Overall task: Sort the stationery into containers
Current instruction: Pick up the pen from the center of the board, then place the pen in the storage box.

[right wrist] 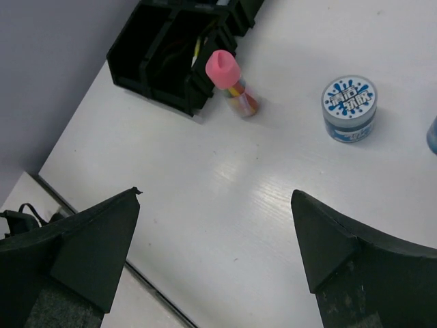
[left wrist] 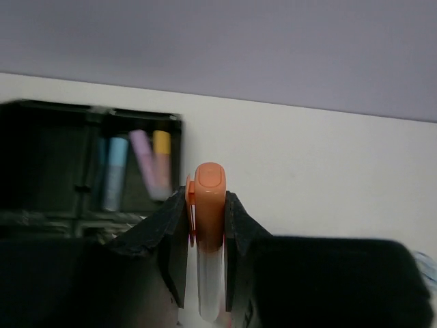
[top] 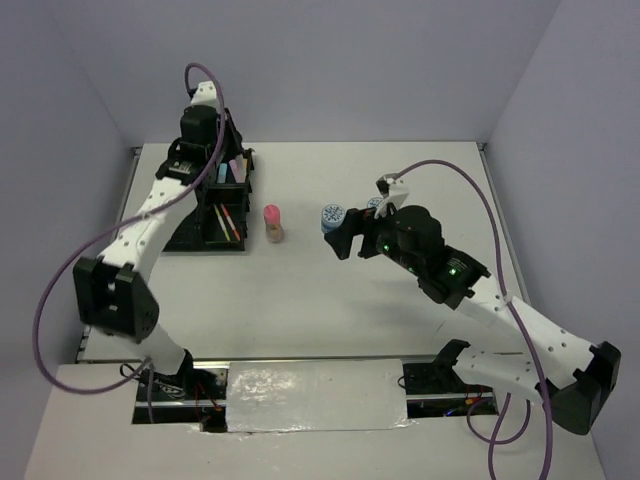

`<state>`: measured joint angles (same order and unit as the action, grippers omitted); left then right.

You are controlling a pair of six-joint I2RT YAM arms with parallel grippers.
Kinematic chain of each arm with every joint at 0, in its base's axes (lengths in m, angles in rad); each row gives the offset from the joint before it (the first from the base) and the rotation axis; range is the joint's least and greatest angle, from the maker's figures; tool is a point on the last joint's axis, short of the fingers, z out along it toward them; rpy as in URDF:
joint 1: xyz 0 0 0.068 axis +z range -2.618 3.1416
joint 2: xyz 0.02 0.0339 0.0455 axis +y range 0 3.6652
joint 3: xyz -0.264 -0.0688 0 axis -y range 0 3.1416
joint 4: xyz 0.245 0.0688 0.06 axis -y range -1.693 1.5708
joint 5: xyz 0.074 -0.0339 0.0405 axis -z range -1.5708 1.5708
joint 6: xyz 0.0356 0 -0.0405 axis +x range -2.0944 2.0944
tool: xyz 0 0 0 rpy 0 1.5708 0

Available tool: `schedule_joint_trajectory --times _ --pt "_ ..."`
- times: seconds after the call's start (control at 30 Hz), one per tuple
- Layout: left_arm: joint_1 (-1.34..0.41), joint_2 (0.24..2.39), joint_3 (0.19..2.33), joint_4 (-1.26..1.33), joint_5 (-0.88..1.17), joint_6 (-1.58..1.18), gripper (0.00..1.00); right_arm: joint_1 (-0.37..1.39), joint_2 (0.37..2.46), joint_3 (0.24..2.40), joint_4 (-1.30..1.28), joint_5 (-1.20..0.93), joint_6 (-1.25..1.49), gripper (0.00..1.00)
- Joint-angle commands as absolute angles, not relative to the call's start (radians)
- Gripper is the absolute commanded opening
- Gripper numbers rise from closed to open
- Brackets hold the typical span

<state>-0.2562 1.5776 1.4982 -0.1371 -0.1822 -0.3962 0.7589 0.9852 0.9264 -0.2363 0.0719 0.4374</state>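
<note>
With right fingers (right wrist: pixel 85 246) spread, the orange marker (left wrist: pixel 209 198) pinched by left fingers (left wrist: pixel 169 236) should be centred over the tray (left wrist: pixel 48 160) before release

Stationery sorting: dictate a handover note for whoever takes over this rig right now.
Left gripper shut on an orange marker, by the tray.
Right gripper open, empty, over the table.
Done: pastel markers and thin pens in the tray.
Out: pink-capped tube beside the tray, two blue tins on the table.
Left: bin the marker, tube, tins.
</note>
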Motion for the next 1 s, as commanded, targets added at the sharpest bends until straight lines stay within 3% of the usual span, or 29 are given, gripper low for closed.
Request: schedule_joint_trajectory --times 0.0,0.13,0.23,0.37,0.57,0.67,0.77,0.87,0.97 --pt "-0.166 1.760 1.662 -0.080 -0.198 -0.213 0.00 0.744 0.928 0.908 -0.228 0.044 0.388 1.00" --pt "-0.130 2.071 2.004 -0.145 -0.202 -0.121 0.01 0.746 0.899 0.839 -0.210 0.009 0.373 1.00" --pt "-0.107 2.195 2.107 -0.196 -0.192 -0.112 0.01 0.741 0.893 0.810 -0.207 0.005 0.351 1.00" --pt "-0.091 2.200 1.990 -0.065 -0.144 -0.127 0.13 0.736 0.887 0.788 -0.189 -0.034 0.333 1.00" --pt "-0.089 2.246 1.970 -0.014 -0.118 -0.167 0.16 0.736 0.919 0.784 -0.173 -0.049 0.321 1.00" --pt "-0.087 2.256 1.948 0.021 -0.126 -0.184 0.26 0.736 0.925 0.785 -0.172 -0.051 0.318 1.00" --pt "-0.086 2.269 1.921 0.034 -0.132 -0.193 0.28 0.736 0.916 0.779 -0.167 -0.049 0.316 1.00" --pt "-0.083 2.272 1.873 0.064 -0.137 -0.202 0.24 0.736 0.913 0.776 -0.169 -0.040 0.316 1.00" --pt "-0.080 2.273 1.861 0.075 -0.135 -0.221 0.31 0.736 0.913 0.779 -0.173 -0.040 0.311 1.00"
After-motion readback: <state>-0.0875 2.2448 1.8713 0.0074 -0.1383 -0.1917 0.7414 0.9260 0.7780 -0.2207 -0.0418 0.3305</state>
